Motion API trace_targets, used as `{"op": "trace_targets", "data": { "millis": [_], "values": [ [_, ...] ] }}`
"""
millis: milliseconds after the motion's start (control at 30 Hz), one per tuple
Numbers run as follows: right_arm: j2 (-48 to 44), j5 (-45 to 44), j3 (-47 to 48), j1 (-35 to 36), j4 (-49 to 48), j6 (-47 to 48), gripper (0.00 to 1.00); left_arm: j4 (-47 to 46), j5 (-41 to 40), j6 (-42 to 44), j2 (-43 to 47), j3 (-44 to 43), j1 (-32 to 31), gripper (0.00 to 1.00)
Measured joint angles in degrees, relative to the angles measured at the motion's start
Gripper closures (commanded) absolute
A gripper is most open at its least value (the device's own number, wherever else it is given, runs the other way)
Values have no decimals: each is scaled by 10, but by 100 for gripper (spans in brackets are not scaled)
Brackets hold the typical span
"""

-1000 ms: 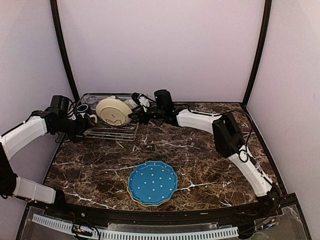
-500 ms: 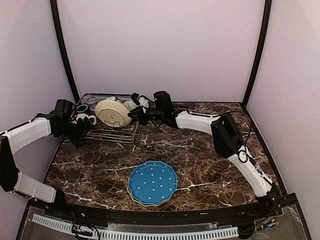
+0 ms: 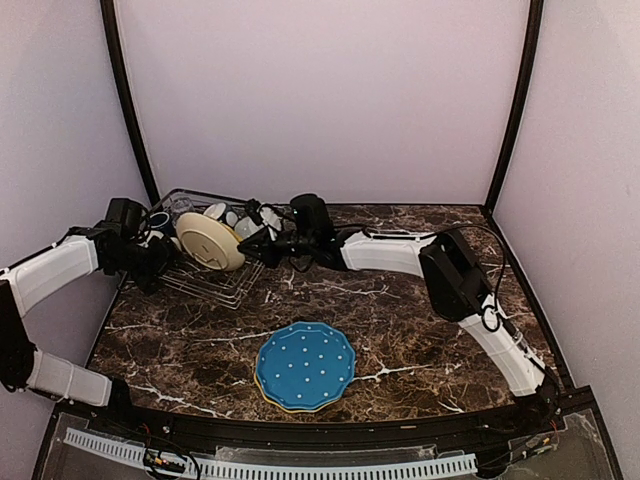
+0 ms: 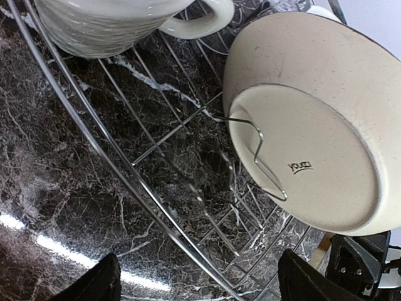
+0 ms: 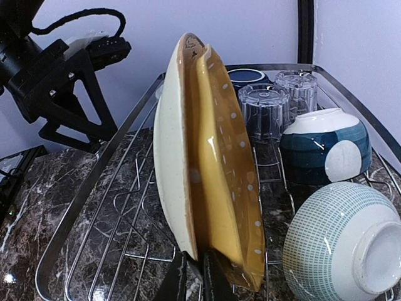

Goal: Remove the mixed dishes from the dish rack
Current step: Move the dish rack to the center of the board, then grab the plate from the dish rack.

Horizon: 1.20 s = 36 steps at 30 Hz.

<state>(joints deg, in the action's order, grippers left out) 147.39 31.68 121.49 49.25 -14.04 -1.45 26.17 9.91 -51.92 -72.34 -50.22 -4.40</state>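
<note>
My right gripper (image 5: 195, 279) is pressed together on the lower rim of the cream plate (image 5: 168, 157). The plate stands on edge in the dish rack (image 5: 75, 207), with the yellow plate (image 5: 222, 163) nested against it. My left gripper (image 4: 197, 285) hangs spread wide over the rack's side wires, apart from the cream plate's underside.

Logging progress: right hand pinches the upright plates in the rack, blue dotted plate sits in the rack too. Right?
No. Top view: the blue dotted plate lies out on the table, outside the dish rack. The right hand does pinch the upright plates in it.
</note>
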Motion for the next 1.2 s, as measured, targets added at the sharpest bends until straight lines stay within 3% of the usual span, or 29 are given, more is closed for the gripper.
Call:
{"op": "trace_targets", "data": {
  "millis": [67,200,400,667,767,967,1200],
  "values": [
    [0,0,7,9,11,-2,82,4,-5,14,13,0,0,16],
    [0,-10,9,27,11,-10,76,5,-3,51,34,0,0,17],
    [6,-23,19,33,13,-12,75,9,-3,119,31,-39,0,26],
    [54,-12,96,36,14,-12,73,5,22,174,-40,-98,-3,32],
    [77,-8,129,38,8,-10,77,6,33,186,-69,-110,-10,33],
    [92,12,148,34,-5,-12,100,12,44,205,-95,-126,-23,32],
    [82,63,122,34,-36,-52,100,36,56,223,-99,-127,-24,29]
  ]
}}
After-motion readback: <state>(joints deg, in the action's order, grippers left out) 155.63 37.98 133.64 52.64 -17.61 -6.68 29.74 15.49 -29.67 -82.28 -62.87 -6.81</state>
